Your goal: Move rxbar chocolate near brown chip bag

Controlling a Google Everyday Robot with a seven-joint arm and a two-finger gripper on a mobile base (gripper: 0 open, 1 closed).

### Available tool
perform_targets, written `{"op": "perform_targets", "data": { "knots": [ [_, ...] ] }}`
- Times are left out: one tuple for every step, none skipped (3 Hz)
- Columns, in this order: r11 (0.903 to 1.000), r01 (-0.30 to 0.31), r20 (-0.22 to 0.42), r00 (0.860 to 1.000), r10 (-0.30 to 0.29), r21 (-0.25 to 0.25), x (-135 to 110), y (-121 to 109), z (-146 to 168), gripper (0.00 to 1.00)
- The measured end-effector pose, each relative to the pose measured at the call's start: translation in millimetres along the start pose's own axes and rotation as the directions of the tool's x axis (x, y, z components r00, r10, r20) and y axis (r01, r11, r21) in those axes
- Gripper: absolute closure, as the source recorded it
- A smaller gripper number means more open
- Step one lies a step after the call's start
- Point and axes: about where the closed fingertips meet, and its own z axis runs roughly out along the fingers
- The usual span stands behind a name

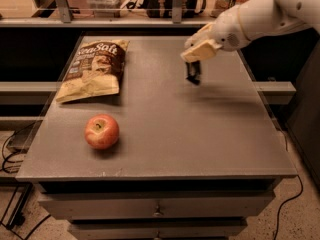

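one camera looks down from the front over the table (200, 134), fairly near; end effector (194, 64) upper right.

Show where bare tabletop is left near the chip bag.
Bare table lies right of the brown chip bag, up to the gripper, which holds the rxbar chocolate over the far right-centre. The front right is bare too. Tighter: the gap between bag and apple.

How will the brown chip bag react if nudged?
The brown chip bag looks crinkled, so it is probably light and floppy; a nudge would likely slide or dent it. Lying flat, it shouldn't tip. The gripper, holding the rxbar chocolate, hangs well to its right.
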Motion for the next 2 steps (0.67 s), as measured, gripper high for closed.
{"op": "perform_targets", "data": {
  "knots": [
    [0.9994,0.003,0.031,1.0,-0.004,0.035,-11.7,-8.6,3.4,1.0],
    [0.9993,-0.029,0.012,1.0,0.029,0.022,-2.9,-3.9,5.0,1.0]
  ]
}}
